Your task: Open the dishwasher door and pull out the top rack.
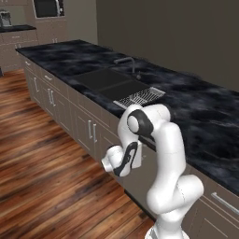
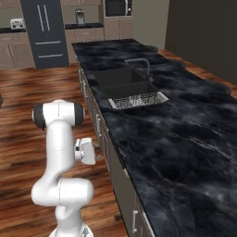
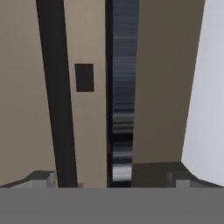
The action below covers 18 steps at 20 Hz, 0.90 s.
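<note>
The dishwasher door (image 3: 87,109) was shut and filled the middle of the hand view as a flat taupe panel, rolled so that its long dark bar handle (image 3: 122,87) ran from the top of the frame to the bottom. A small dark rectangle sat on the panel just left of the bar. The top rack lay behind the shut door, so it could not be reached until the door came down. The tool (image 3: 111,177) stood close in front of the handle with its jaws spread wide and nothing between them; one fingertip (image 3: 41,178) showed at lower left and the other at lower right, with the bar between them, probably so they could close across it. In the left base view the hand hung at centre frame, below the edge of the black marble counter (image 1: 200,121) and against the cabinet fronts, low enough to meet the handle. The wire drying tray (image 1: 140,97) sat above by the sink (image 1: 100,79).
</note>
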{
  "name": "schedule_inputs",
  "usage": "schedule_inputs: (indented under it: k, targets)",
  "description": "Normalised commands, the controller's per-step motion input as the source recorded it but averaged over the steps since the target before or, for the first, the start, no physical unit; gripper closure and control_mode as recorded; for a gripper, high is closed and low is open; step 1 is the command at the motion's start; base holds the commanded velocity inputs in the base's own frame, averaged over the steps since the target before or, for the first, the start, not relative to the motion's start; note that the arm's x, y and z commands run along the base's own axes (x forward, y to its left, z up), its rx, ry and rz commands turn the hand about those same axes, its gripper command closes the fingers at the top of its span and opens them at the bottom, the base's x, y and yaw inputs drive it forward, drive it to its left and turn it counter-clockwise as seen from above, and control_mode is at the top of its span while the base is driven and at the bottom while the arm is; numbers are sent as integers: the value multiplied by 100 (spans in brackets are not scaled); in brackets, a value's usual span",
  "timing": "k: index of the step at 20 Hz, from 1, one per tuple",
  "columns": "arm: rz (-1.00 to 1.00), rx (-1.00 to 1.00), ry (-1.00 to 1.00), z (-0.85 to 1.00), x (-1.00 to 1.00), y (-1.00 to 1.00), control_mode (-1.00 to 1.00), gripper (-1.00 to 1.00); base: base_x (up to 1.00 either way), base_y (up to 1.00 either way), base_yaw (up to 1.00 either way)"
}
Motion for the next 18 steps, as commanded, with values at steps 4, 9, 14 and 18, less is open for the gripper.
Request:
schedule_inputs:
  k: [4,9,14,18]
  targets:
    - [-2,0,0,-10,7,-16,-100,-100,0,0,0]
    - [-1,-1,0,-10,2,-14,-100,-100,0,0,0]
    - [0,-2,0,-1,0,-11,-100,-100,0,0,0]
    - [0,-3,0,0,0,-9,-100,-100,0,0,0]
